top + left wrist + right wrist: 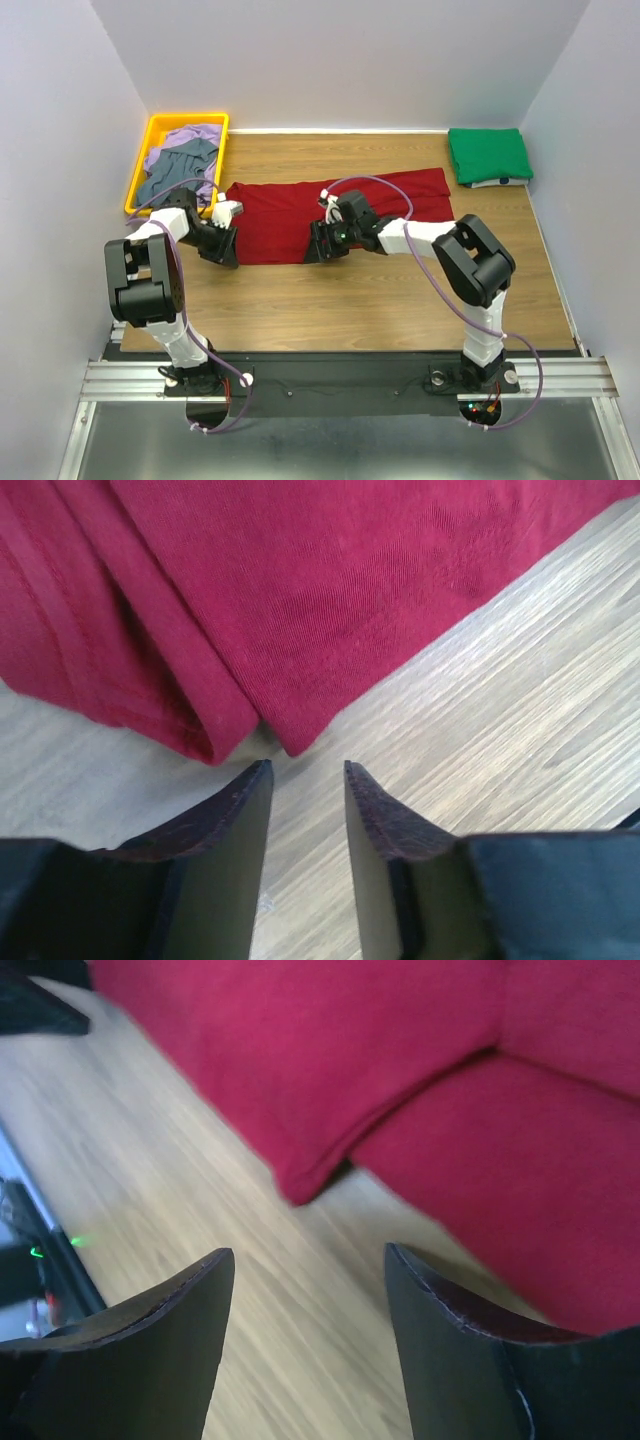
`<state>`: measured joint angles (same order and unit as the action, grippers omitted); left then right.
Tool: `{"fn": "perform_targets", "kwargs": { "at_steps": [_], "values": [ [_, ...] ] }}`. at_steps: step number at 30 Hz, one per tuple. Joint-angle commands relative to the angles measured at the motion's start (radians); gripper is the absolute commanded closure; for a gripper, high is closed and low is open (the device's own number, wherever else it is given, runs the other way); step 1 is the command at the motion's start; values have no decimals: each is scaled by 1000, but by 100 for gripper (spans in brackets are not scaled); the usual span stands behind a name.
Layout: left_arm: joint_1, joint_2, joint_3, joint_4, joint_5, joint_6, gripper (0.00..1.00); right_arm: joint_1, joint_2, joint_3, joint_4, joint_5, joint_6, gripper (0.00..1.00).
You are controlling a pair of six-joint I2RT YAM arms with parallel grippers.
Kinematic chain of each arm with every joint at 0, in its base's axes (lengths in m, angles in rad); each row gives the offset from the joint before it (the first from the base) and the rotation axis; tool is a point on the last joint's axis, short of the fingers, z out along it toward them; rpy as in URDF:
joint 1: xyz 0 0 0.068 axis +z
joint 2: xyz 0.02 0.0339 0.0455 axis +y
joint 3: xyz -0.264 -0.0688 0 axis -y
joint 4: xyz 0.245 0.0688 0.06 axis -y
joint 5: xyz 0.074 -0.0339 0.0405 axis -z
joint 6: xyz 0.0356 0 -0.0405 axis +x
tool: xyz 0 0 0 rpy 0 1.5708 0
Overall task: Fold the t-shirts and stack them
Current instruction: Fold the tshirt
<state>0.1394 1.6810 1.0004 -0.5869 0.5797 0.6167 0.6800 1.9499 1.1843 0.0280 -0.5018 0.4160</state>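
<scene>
One dark red t-shirt [285, 215], soft fine-ribbed knit, lies folded into a long band across the woodgrain tabletop [380, 300]. At its near edge the left pincer [308, 770] gapes narrowly and the right pincer [310, 1255] wide, both empty.

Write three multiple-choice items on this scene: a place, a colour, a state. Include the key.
1. Where does the green t-shirt lie? A. at the near edge B. at the far right corner of the table C. on the floor
2. What colour is the spread-out t-shirt at mid-table? A. dark red B. yellow C. white
3. How does the right gripper stand? A. shut on cloth B. open, holding nothing C. out of view
Key: 1 B, it sits folded by the far right wall; 2 A, every view shows dark red cloth; 3 B, its jaws stand apart with nothing between.
</scene>
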Motion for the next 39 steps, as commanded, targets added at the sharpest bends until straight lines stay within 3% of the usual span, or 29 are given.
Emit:
{"fn": "perform_targets", "kwargs": {
  "at_steps": [1, 10, 18, 22, 26, 29, 39],
  "values": [
    [6, 29, 58, -40, 74, 20, 53, 1, 46, 8, 139, 66, 101, 32],
    [6, 54, 83, -47, 95, 25, 55, 47, 115, 6, 219, 45, 205, 32],
    [5, 71, 95, -56, 117, 32, 64, 64, 132, -22, 228, 26, 244, 41],
    [6, 57, 93, -65, 131, 49, 77, 64, 135, -11, 228, 16, 247, 56],
    [6, 31, 86, -76, 150, 55, 93, 64, 127, 12, 228, 5, 230, 80],
    [8, 11, 92, -103, 178, 66, 100, 64, 103, 24, 222, 0, 219, 91],
    [15, 8, 266, -201, 276, 58, 100, 17, 109, 218, 103, -24, 116, 99]
  ]
}}
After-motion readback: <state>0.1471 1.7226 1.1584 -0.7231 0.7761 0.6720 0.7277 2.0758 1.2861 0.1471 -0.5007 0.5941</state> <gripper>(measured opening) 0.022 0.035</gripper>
